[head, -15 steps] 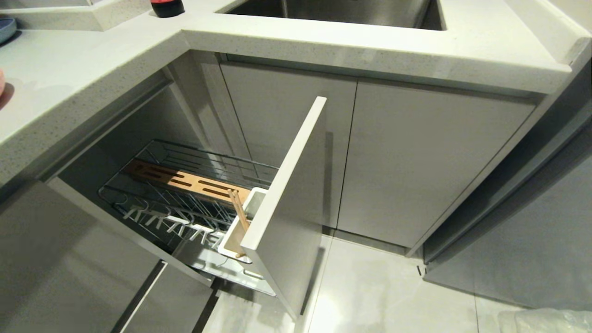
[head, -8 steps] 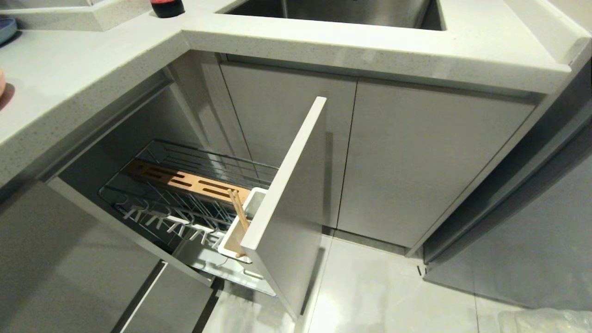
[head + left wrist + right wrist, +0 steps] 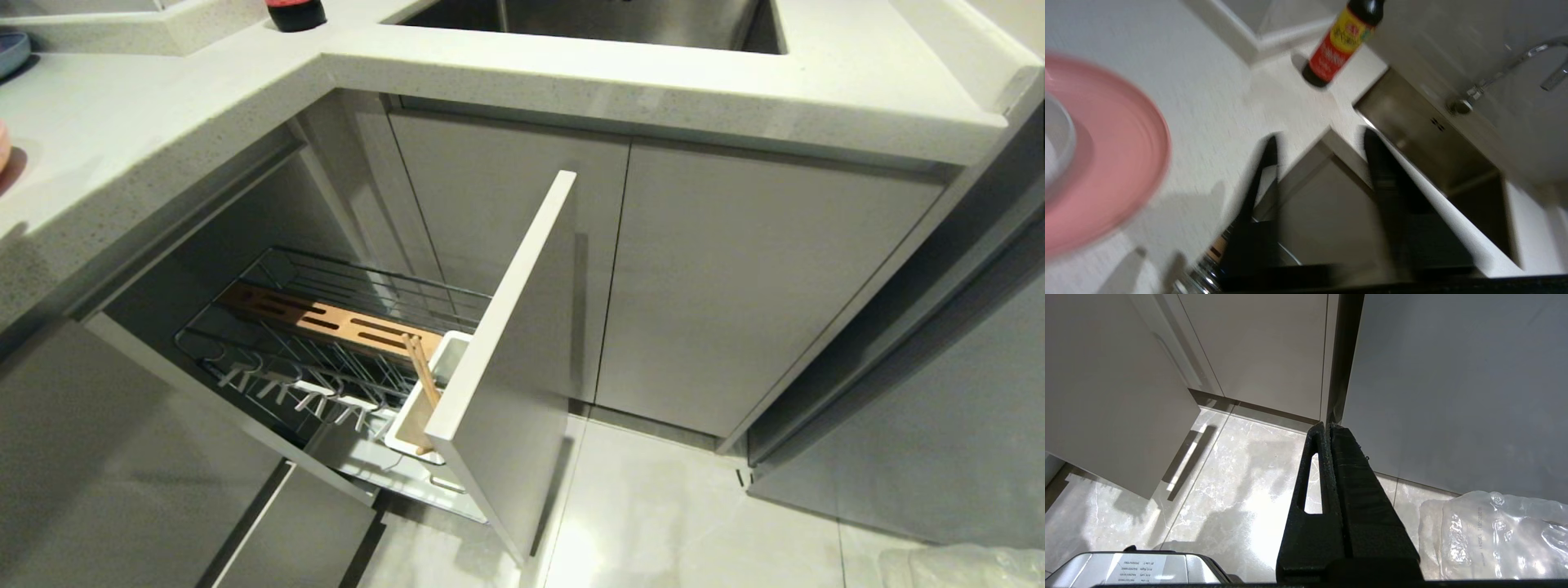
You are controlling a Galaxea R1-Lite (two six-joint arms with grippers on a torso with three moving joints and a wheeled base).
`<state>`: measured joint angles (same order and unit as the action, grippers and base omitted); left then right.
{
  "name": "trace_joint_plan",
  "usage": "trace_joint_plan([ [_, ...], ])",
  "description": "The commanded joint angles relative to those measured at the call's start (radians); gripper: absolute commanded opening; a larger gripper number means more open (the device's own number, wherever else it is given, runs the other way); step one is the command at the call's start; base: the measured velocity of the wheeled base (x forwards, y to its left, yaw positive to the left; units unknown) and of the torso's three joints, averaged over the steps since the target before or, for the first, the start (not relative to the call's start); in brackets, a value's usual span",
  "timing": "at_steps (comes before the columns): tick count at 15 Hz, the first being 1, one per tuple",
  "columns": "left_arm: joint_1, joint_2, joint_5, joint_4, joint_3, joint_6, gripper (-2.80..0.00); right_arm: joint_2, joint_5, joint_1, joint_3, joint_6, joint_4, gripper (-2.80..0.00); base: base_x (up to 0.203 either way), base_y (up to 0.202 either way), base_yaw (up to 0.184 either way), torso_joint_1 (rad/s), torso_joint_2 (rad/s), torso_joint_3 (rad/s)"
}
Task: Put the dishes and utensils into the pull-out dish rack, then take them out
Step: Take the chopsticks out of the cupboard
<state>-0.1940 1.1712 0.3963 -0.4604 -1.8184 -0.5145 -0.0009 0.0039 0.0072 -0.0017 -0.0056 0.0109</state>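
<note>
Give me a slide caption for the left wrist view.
Left gripper, fingers apart and empty, above the countertop beside the pink plate.

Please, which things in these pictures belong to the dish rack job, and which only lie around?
For the job:
- pull-out dish rack, open
- chopsticks, standing in its white cup
- pink plate, on the counter
- left pincer, empty, above the counter

Just around:
- sauce bottle
- sink
- faucet
- plastic bag, on the floor
</note>
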Motion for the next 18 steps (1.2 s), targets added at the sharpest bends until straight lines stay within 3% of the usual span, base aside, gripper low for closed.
trace_joint_plan([
  [1,-0.019,-0.035,-0.059,-0.008,0.074,-0.048,-2.80,-0.001,0.001,0.000,0.000,-0.001,0.000,-2.80,0.000,0.000,0.000,0.000,0.00,0.000],
  [2,-0.030,-0.034,-0.154,-0.021,0.089,-0.054,-2.80,-0.001,0.001,0.000,0.000,-0.001,0.000,-2.80,0.000,0.000,0.000,0.000,0.00,0.000],
  [4,-0.106,-0.007,-0.215,-0.069,0.118,-0.052,-2.80,-0.001,0.001,0.000,0.000,-0.001,0.000,-2.80,0.000,0.000,0.000,0.000,0.00,0.000],
  [6,-0.179,0.041,-0.226,-0.184,0.137,-0.036,-2.80,-0.001,0.001,0.000,0.000,-0.001,0.000,-2.80,0.000,0.000,0.000,0.000,0.00,0.000],
  [9,-0.220,0.144,-0.227,-0.347,0.134,0.028,-2.80,-0.001,0.001,0.000,0.000,-0.001,0.000,-2.80,0.000,0.000,0.000,0.000,0.00,0.000],
  [12,-0.220,0.242,-0.219,-0.508,0.123,0.084,-2.80,-0.001,0.001,0.000,0.000,-0.001,0.000,-2.80,0.000,0.000,0.000,0.000,0.00,0.000],
  [14,-0.204,0.314,-0.222,-0.617,0.123,0.167,-2.80,-0.001,0.001,0.000,0.000,-0.001,0.000,-2.80,0.000,0.000,0.000,0.000,0.00,0.000],
  [18,-0.180,0.449,-0.267,-0.664,0.112,0.216,-2.80,-0.001,0.001,0.000,0.000,-0.001,0.000,-2.80,0.000,0.000,0.000,0.000,0.00,0.000],
])
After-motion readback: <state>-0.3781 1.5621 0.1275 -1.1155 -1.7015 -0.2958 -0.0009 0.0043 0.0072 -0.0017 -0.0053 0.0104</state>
